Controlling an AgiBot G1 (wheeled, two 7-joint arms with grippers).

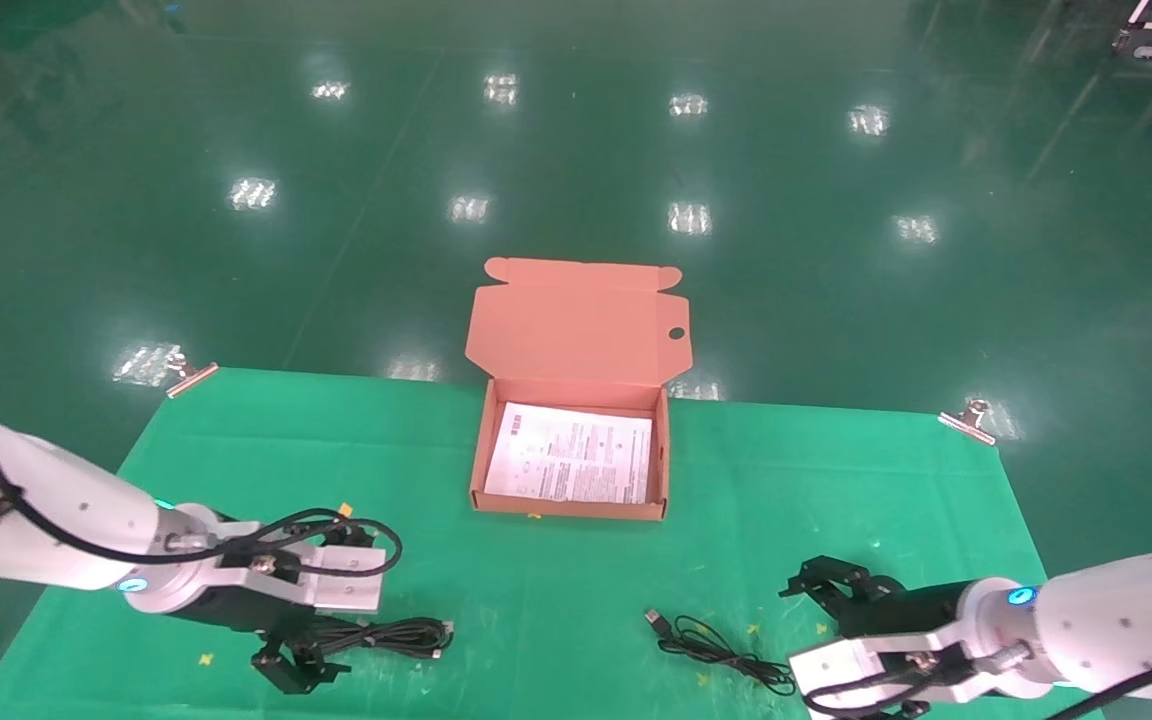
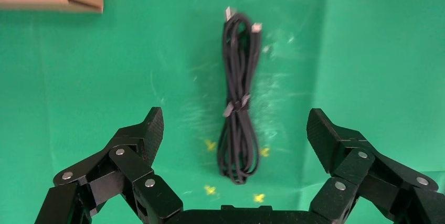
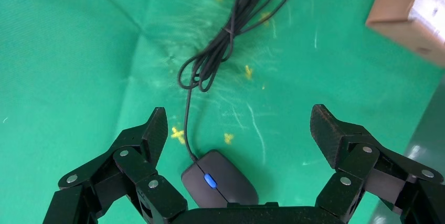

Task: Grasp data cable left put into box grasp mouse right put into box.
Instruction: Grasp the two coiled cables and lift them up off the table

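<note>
Data cable [image 2: 239,103] between spread left pincer [image 2: 235,129] fingers

No word, brand or number can be read anywhere. The only print is on a white sheet of paper [image 1: 569,466] lying flat in the box [image 1: 573,508], in the middle of the head view. It carries rows of fine dark text and a few small grey blocks near its upper left corner, all too small to make out. A corner of the same sheet shows at the upper left of the left wrist view and at the upper right of the right wrist view, blurred there to white with grey marks. The mouse [image 3: 220,184] bears no legible logo, only a blue wheel.
</note>
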